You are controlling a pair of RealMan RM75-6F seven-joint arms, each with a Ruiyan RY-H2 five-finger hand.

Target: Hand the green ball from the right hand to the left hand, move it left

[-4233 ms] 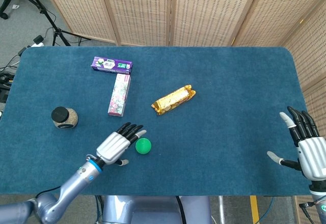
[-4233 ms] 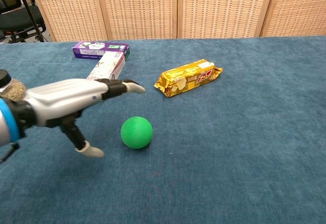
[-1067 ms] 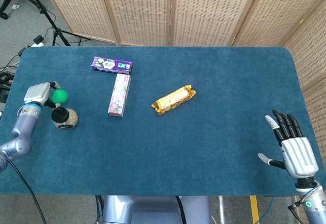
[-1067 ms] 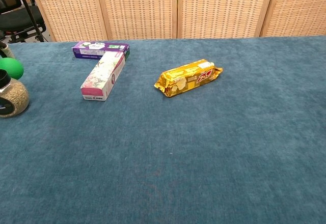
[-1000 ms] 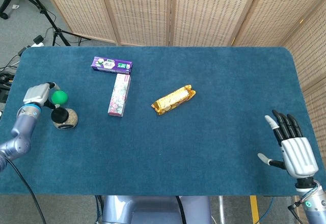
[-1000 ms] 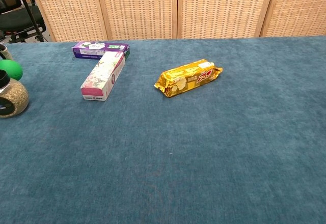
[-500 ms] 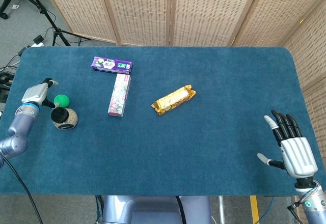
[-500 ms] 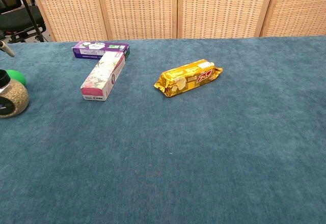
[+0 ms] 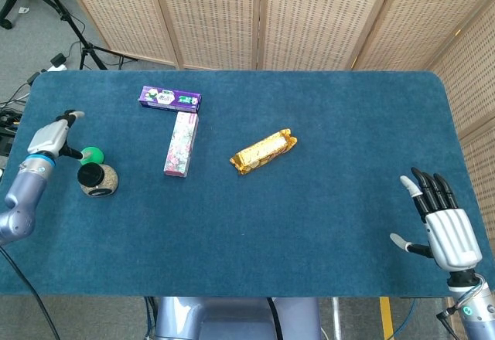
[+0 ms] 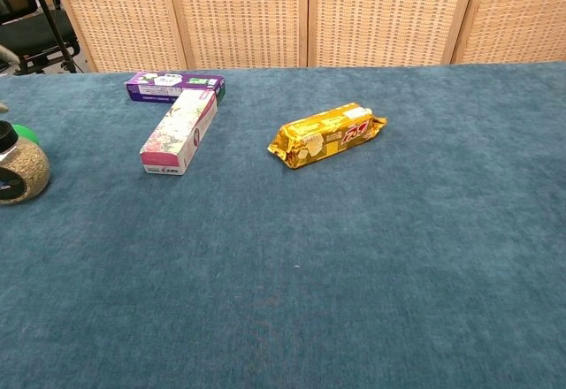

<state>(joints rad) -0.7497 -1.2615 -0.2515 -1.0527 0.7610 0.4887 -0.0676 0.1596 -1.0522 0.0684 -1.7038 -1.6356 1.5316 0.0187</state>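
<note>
The green ball point(image 9: 93, 154) lies on the blue table point(image 9: 325, 131) at its far left, just behind the black-capped jar point(image 9: 97, 178). In the chest view only a sliver of the ball point(image 10: 26, 133) shows behind the jar point(image 10: 19, 166). My left hand point(image 9: 49, 138) hovers just left of the ball with fingers spread, holding nothing. My right hand point(image 9: 447, 228) is at the table's near right corner, fingers spread and empty. Neither hand shows plainly in the chest view.
A purple box point(image 9: 170, 98) and a floral box point(image 9: 182, 144) lie at the back left. A gold snack packet point(image 9: 264, 151) sits mid-table. Woven screens stand behind the table.
The left hand lowered the ball behind the jar, let it go and drew back left with fingers spread. The right hand stayed put.
</note>
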